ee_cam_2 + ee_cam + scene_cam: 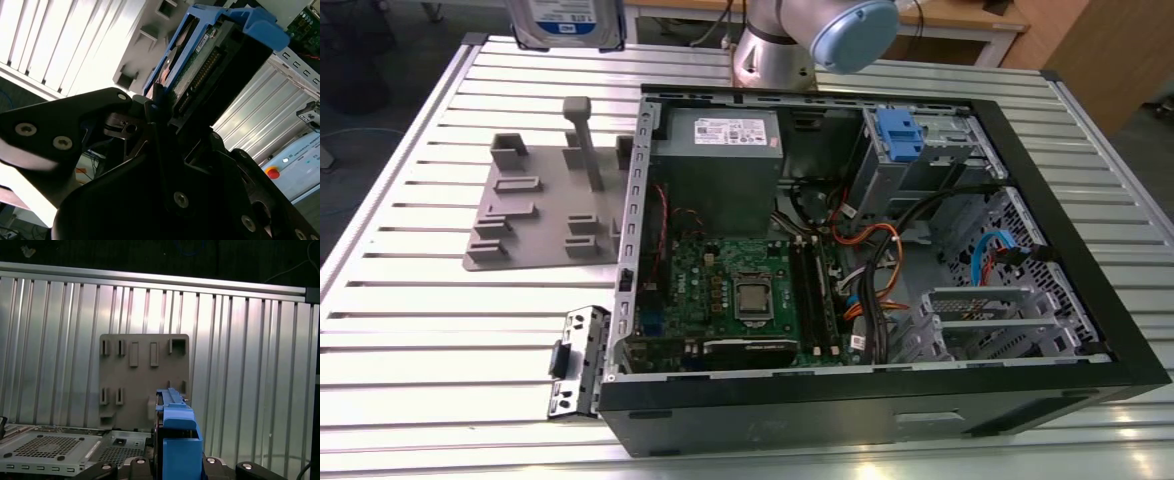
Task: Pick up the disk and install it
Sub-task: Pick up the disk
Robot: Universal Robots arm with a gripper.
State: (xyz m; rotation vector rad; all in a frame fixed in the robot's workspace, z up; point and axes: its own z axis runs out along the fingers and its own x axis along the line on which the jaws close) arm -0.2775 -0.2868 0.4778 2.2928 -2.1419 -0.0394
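Silver-ribbed tabletop [400, 310] is carrying a grey slotted fixture [540, 220] at the exterior view's left. Above the fixture's far edge the disk [567, 22] is hanging in the air, its label facing the camera. In the second wrist view the hand [167, 107] is clamping the disk by the end nearest the wrist, with the blue carrier pointing away.

Further right, the open computer case [854, 410] is lying on its side. Its drive cage [927, 150] is sitting near the far right corner and carrying a small blue latch [898, 130].

Trouble is most likely waiting in the loose orange and black cables [874, 242] just beside that cage, which could be snagging the carrier. A skewed approach could be jamming the carrier against the cage walls. A grip so near one end may be letting the disk pivot.

The disk's upper part is running off the exterior view's top edge. Where exactly the grip is meeting the disk is hiding behind the black hand body. The cage's slot is lying too shadowed to judge.
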